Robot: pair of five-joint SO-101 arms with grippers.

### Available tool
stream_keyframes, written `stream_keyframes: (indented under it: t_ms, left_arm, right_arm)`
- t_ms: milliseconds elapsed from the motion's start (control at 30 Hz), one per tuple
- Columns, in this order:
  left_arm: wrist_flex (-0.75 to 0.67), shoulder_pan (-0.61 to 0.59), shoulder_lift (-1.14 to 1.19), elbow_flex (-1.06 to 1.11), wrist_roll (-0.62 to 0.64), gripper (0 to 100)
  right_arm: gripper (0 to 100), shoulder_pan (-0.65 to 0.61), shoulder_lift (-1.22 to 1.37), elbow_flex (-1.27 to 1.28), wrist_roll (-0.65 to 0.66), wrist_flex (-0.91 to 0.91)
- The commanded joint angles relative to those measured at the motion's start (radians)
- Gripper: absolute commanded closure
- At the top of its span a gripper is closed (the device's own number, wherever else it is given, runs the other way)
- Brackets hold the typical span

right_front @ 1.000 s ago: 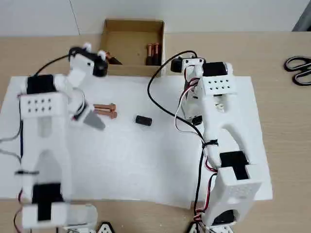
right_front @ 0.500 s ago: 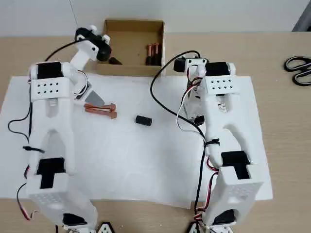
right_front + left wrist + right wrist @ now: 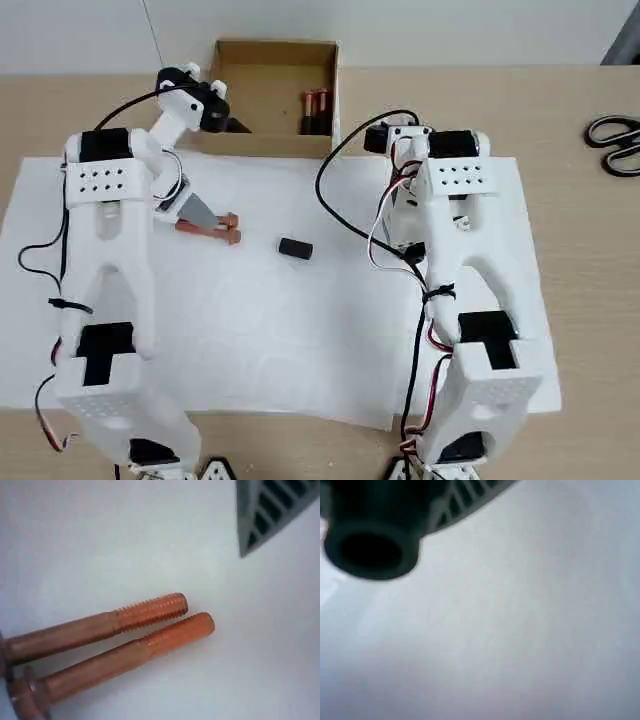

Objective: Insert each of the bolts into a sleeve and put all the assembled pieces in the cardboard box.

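Observation:
Two bare copper bolts lie side by side on the white sheet; up close their threaded ends point toward the grey finger. My left gripper hangs open right over the bolts' threaded ends, holding nothing. A black sleeve lies loose mid-sheet. Another black sleeve sits against the ribbed finger of my right gripper, which is shut on it, hidden under the right arm from above. The cardboard box at the back holds copper and black assembled pieces.
Scissors lie on the wooden table at the far right. Cables loop beside both arms. The front half of the sheet is bare.
My left arm has swung back toward the box and its gripper has settled at the bolts' threaded ends. The bolts now lie slightly tilted. The right arm has barely moved.

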Motion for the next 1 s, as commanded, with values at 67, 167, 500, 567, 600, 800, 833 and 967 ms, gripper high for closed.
stream_keyframes:
  t_ms: [67,167,500,567,600,800,833,967]
  left_arm:
    - [-0.089,0.002,-0.003,-0.045,-0.035,64]
    - [-0.077,0.023,0.028,-0.047,-0.12,64]
    - [0.126,0.029,0.302,-0.328,-0.459,64]
    - [0.15,0.029,0.365,-0.404,-0.508,64]
    - [0.161,0.029,0.397,-0.443,-0.525,64]
    - [0.186,0.048,0.557,-0.627,-0.552,64]
    - [0.193,0.055,0.575,-0.647,-0.552,64]
    - [0.227,0.095,0.638,-0.728,-0.552,64]
  right_arm:
    - [99.4,0.007,-0.074,-0.006,0.005,-0.001]
    - [99.4,0.007,-0.074,-0.006,0.005,-0.001]
    - [99.4,0.007,-0.073,-0.006,0.005,-0.001]
    - [99.4,0.007,-0.073,-0.002,0.005,-0.001]
    - [99.4,0.007,-0.073,-0.002,0.005,-0.001]
    - [99.4,0.007,-0.071,-0.002,0.005,-0.001]
    - [99.4,0.007,-0.071,0.0,0.006,-0.001]
    - [99.4,0.007,-0.071,0.009,0.006,-0.001]
